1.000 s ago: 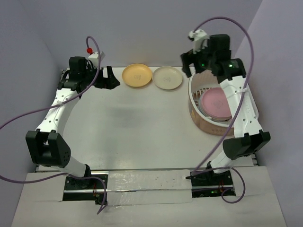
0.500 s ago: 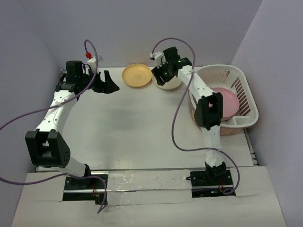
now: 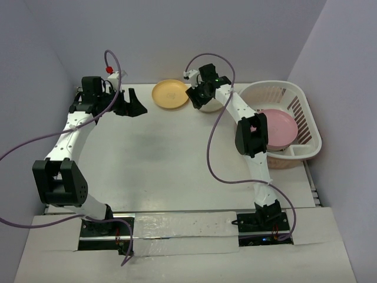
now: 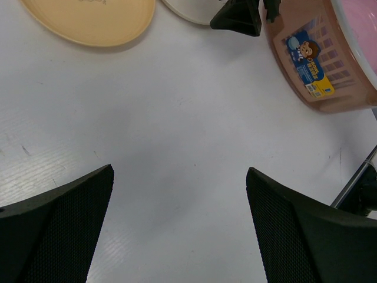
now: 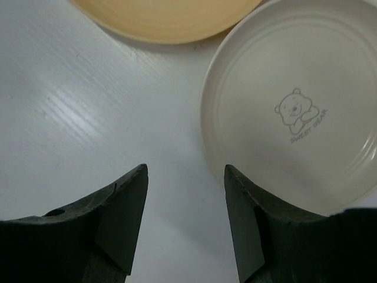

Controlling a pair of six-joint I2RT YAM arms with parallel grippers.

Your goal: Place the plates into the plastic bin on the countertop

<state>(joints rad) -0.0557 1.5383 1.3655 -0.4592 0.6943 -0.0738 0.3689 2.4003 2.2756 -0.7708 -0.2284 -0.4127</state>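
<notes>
An orange-yellow plate (image 3: 171,94) lies at the back of the white countertop (image 3: 165,159). A cream plate (image 3: 210,108) with a bear mark lies to its right, mostly hidden under my right gripper (image 3: 197,97). In the right wrist view the cream plate (image 5: 294,112) is ahead and to the right, and my right gripper (image 5: 185,174) is open and empty, with one finger over the plate's near edge. A pink plate (image 3: 277,128) lies inside the plastic bin (image 3: 306,100) at the right. My left gripper (image 3: 131,105) is open and empty, left of the orange-yellow plate (image 4: 88,20).
Lavender walls border the countertop at the back and on both sides. The bin's pinkish-tan lower part (image 4: 330,82) carries a cartoon sticker. The right arm reaches across in front of the bin.
</notes>
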